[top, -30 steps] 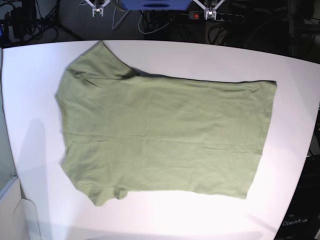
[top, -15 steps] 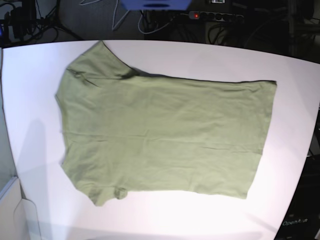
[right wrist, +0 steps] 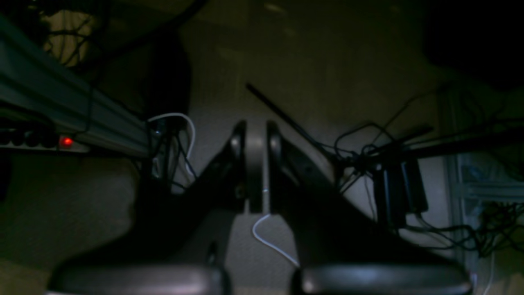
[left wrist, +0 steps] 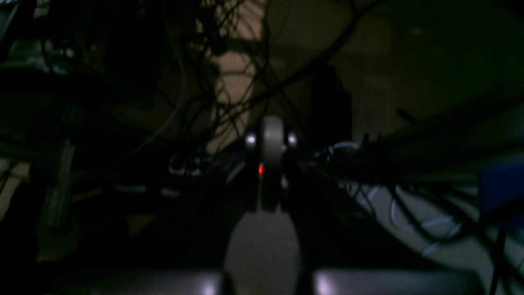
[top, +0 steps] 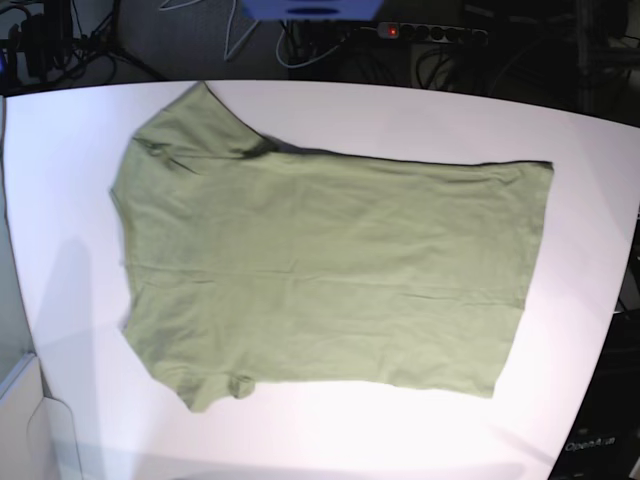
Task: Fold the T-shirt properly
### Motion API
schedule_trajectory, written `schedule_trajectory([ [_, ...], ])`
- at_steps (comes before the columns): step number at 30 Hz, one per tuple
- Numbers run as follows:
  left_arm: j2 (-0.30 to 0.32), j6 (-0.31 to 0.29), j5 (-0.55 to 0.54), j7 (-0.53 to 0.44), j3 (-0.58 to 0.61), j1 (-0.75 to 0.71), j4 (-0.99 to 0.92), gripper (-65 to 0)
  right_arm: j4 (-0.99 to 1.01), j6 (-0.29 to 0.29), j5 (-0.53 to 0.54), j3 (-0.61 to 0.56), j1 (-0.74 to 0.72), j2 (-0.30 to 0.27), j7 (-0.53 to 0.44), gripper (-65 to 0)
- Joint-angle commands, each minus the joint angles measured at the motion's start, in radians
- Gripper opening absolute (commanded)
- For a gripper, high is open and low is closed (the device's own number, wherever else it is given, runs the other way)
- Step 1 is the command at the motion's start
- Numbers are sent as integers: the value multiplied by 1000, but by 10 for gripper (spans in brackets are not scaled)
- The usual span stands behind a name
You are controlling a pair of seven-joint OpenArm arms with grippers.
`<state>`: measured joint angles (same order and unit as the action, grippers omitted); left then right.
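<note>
The olive-green T-shirt (top: 320,270) lies spread flat and lightly wrinkled on the white table (top: 400,110). Its shoulders and sleeves are at the left and its hem at the right. One sleeve (top: 200,115) points to the far edge; the other (top: 210,385) points to the near edge. Neither gripper appears in the base view. In the left wrist view my left gripper (left wrist: 269,137) is shut on nothing, aimed at dark floor and cables. In the right wrist view my right gripper (right wrist: 256,137) is also shut and empty, away from the cloth.
Beyond the table's far edge lie tangled cables, a power strip (top: 430,32) with a red light, and a blue housing (top: 310,8). A dark unit (top: 610,420) stands at the right front corner, and a pale box (top: 30,430) sits at the left front.
The tips of both grippers, seen at the top edge of the base view one second ago, have drawn back out of that view. The T-shirt has not moved.
</note>
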<state>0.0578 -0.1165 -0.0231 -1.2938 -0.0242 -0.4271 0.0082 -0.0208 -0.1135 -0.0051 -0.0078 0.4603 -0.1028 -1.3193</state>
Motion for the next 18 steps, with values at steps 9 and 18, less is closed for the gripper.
schedule_trajectory([
  [9, 0, -1, -1, -27, -59, -132, 240, -639, -267, -22, 7, 2, 140, -13, -38, -650],
  [18, -9, 1, -1, -23, -150, -313, 612, -638, -525, -21, 7, 4, 262, -36, -35, -650],
])
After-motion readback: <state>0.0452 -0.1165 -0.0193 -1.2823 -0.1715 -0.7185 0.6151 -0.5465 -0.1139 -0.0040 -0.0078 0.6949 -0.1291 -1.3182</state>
